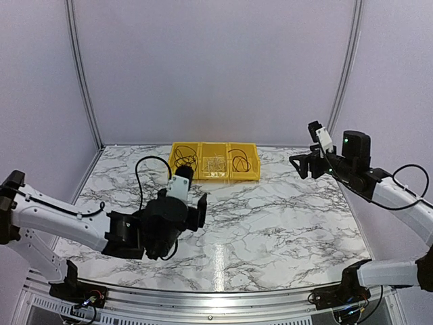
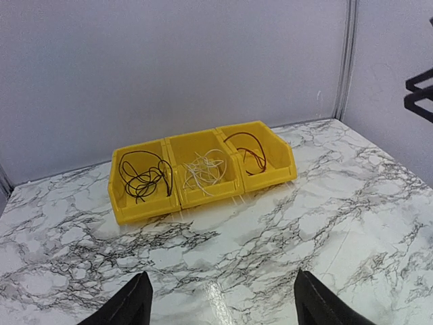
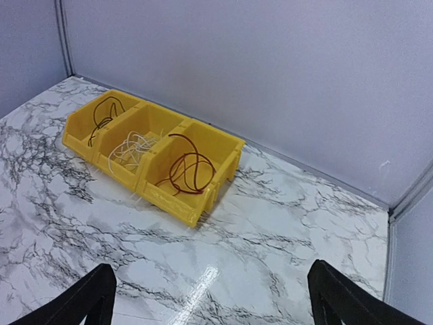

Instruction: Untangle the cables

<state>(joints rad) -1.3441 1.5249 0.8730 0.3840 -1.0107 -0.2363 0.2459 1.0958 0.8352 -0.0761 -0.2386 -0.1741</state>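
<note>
light: bright, even, overhead | glare: streak on marble table | focus: sharp

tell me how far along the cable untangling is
Looks finished. Done: black cable, pale cable and red cable lie separated, one per yellow bin. In hand: nothing; left end effector and right end effector are open, empty. Left: no tangle visible.

Marble table lies open before my left gripper
Only three yellow bins stand in my way, near the back wall.
</note>
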